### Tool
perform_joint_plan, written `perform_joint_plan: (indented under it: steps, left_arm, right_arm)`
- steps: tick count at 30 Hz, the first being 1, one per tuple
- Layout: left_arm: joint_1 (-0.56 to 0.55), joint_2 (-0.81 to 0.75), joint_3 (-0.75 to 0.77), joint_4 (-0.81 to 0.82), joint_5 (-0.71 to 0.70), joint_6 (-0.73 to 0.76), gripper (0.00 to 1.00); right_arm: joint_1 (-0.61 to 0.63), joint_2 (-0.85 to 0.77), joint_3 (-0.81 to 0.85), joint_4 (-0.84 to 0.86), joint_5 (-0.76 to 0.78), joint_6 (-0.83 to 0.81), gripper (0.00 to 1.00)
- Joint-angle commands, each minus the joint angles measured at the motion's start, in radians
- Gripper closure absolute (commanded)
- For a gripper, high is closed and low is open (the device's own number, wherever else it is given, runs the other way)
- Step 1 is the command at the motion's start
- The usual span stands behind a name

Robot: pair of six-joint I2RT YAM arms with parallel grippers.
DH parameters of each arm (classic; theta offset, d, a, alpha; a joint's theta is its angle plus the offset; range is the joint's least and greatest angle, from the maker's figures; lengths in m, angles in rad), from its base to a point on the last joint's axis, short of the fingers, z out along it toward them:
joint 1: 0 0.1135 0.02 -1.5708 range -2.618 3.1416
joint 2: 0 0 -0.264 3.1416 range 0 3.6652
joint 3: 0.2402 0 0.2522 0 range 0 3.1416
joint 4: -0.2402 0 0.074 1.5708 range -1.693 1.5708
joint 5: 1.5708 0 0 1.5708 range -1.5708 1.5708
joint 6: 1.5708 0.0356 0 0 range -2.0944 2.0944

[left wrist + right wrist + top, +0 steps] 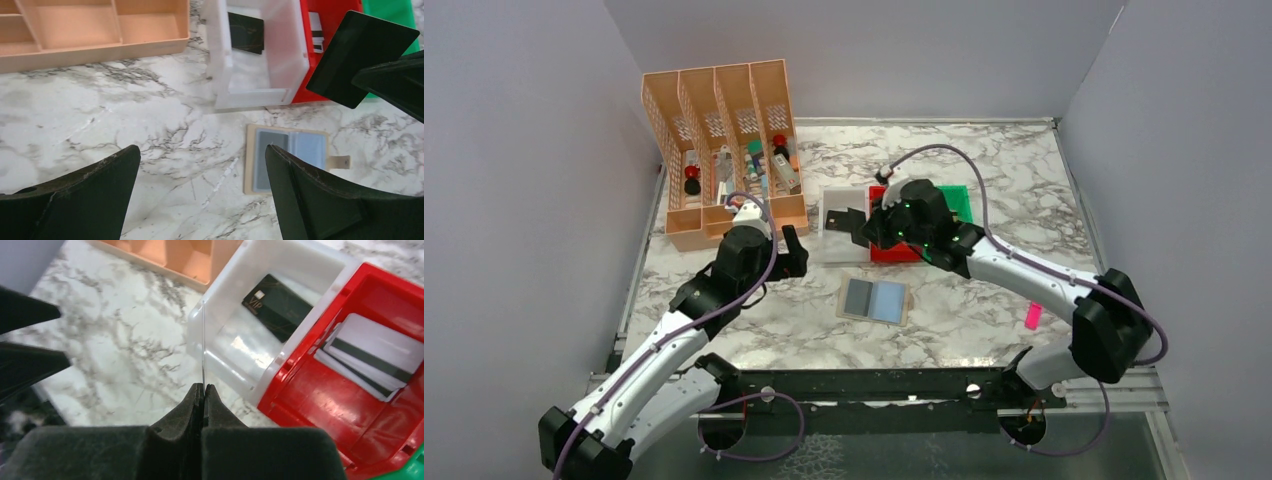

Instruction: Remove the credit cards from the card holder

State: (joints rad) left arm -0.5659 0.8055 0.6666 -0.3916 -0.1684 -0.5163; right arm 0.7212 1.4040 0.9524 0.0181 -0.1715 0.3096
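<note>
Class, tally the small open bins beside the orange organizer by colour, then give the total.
white bin: 1
red bin: 1
green bin: 1
Total: 3

black card [357, 55], blue-grey card holder [874, 299], marbled table [984, 325]

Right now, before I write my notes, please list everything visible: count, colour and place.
card holder: 1, blue-grey with tan border, lying open mid-table
white bin, red bin, green bin: 1 each, side by side behind card holder
held card: 1, black, gripped near white bin
VIP card: 1, black, inside white bin
striped cards: count unclear, light with dark stripe, inside red bin
organizer: 1, orange, far left, small items inside
marker: 1, pink, table's right side
left fingers: 2, black, open, empty
right fingers: 2, black, shut on held card
</note>
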Motion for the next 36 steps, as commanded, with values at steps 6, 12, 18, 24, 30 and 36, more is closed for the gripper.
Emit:
perform_joint_plan:
  steps: [6, 12, 18, 24, 30, 36]
  left_arm:
    - [0.001, -0.101, 0.006, -0.094, -0.221, 0.079, 0.01]
    - [0.001, -0.105, 0.016, -0.116, -0.276, 0.082, 0.01]
    - [0.001, -0.127, 0.015, -0.128, -0.294, 0.066, 0.01]
    - [0.001, -0.138, 0.015, -0.130, -0.306, 0.067, 0.01]
    - [0.001, -0.148, 0.015, -0.131, -0.306, 0.068, 0.01]
    - [0.002, -0.173, 0.013, -0.133, -0.323, 0.065, 0.01]
  right_arm:
    - [0.156, 0.226, 0.237, -0.136, 0.502, -0.313, 0.99]
    - [0.179, 0.368, 0.364, -0.137, 0.587, -0.452, 0.99]
    - [0.184, 0.533, 0.509, -0.232, 0.733, -0.529, 0.99]
    - [0.185, 0.601, 0.529, -0.186, 0.739, -0.613, 0.99]
    - [0.185, 0.666, 0.567, -0.170, 0.726, -0.687, 0.96]
    - [0.188, 0.720, 0.588, -0.136, 0.737, -0.753, 0.95]
